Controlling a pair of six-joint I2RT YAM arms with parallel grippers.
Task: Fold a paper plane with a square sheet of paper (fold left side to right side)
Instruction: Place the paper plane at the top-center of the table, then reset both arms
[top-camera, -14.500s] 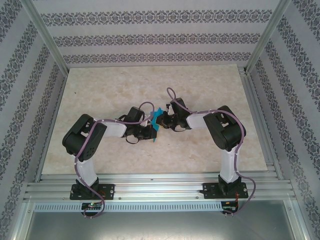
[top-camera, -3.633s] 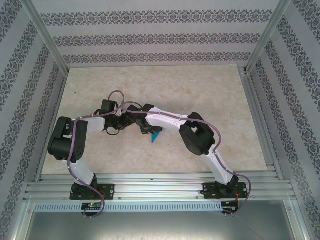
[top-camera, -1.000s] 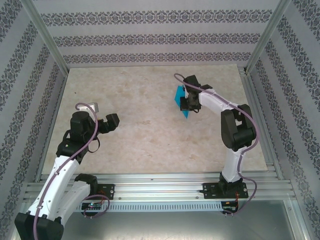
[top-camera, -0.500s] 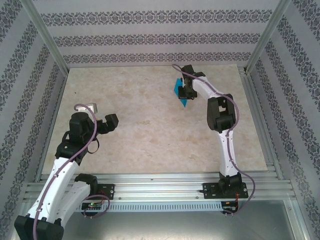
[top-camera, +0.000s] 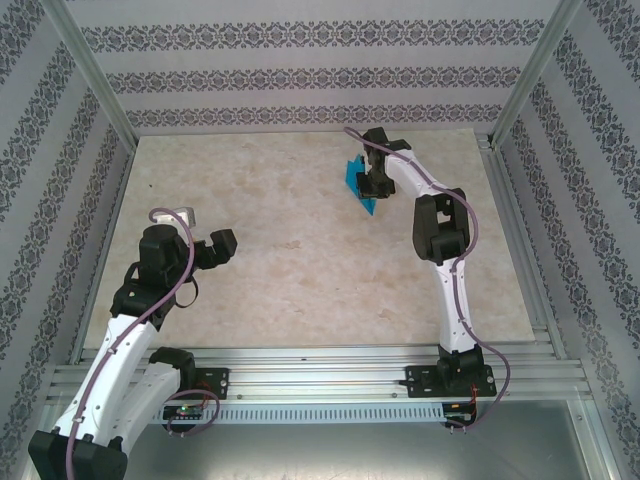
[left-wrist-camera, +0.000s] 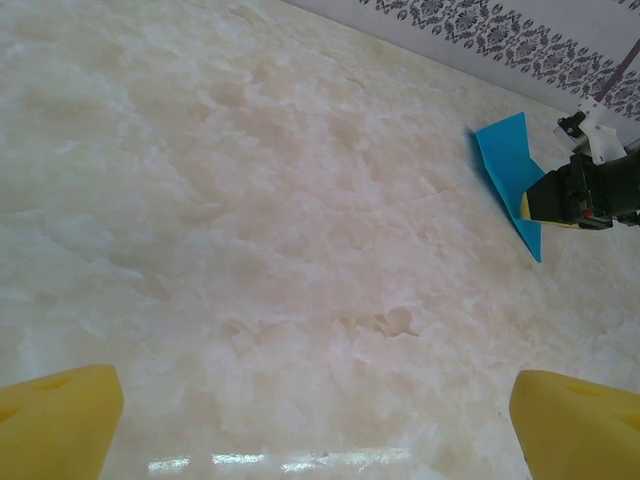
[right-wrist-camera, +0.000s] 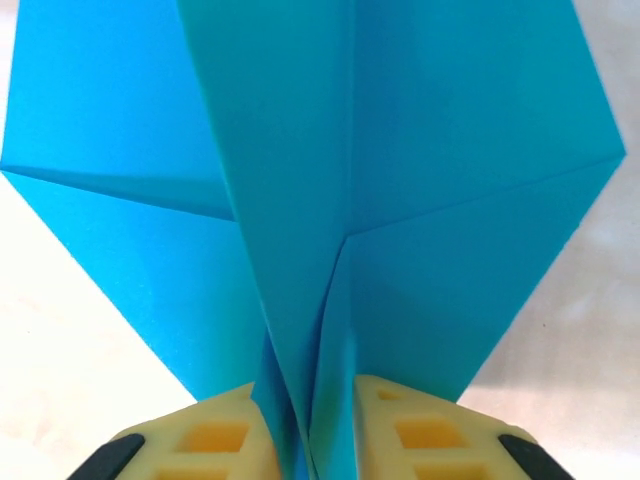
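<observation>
Plane (right-wrist-camera: 400, 150) release. Left gripper (top-camera: 200, 228): wide open, empty; plane well ahead, to its right. Right gripper (top-camera: 371, 190): jaws narrow, keel between pads (right-wrist-camera: 215, 440); pinched or loose, cannot tell. Advice: open fully, then back straight off.

Your left arm sits folded near its base, left claw (top-camera: 205, 230) spread wide; your right arm reaches far forward, right claw (top-camera: 371, 188) fingers (right-wrist-camera: 420, 432) narrowly parted.

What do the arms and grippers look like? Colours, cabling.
Matching pair: left arm and right arm have white link shells, black joints and a purple cable looped along each. The left gripper and right gripper have black bodies and yellow finger pads.
</observation>
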